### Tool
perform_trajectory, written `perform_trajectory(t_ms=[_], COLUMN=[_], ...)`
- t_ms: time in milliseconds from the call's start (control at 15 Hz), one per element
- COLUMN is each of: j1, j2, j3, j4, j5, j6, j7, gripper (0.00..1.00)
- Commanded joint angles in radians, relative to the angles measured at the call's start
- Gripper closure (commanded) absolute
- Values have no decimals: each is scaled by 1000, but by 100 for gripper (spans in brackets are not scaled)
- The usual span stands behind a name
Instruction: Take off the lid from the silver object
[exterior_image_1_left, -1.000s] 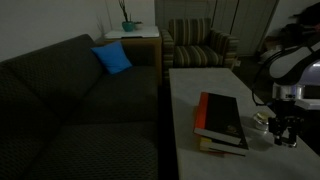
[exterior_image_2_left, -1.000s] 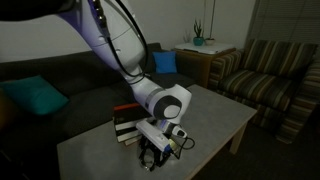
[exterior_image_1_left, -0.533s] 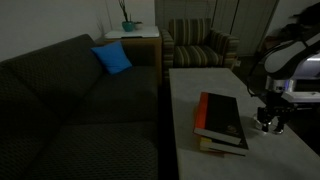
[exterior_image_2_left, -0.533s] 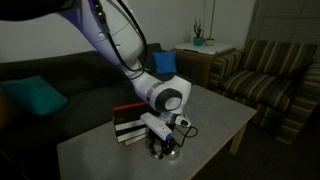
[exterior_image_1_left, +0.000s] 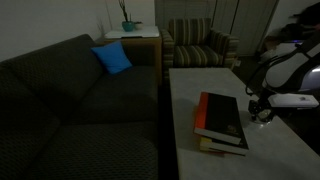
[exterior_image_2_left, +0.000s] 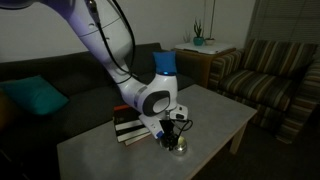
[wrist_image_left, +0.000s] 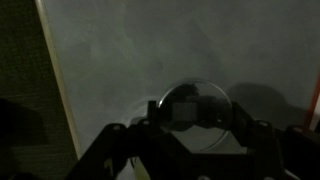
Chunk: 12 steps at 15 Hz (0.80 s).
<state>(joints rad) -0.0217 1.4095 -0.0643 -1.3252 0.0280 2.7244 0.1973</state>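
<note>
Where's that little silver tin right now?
In an exterior view, the tin sits on the table, beside the book stack and just below the robot's hand.

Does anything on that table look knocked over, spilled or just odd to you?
Nothing stands out. The book stack lies flat on the table, its books slightly offset, and the small silver tin sits upright beside it, just below the gripper. No spill shows, though the room is dim.
</note>
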Motion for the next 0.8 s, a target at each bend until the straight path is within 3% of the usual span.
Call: perform_trajectory(t_ms=[0,267,733], j1=[26,36,-59], j2=[-98,-132,-82], j3=[-13,9,117], j4=[-188,-270,-239], j5=[11,29,121], j6=[91,95,62], j7=[47,32,-9], gripper=[55,55,55])
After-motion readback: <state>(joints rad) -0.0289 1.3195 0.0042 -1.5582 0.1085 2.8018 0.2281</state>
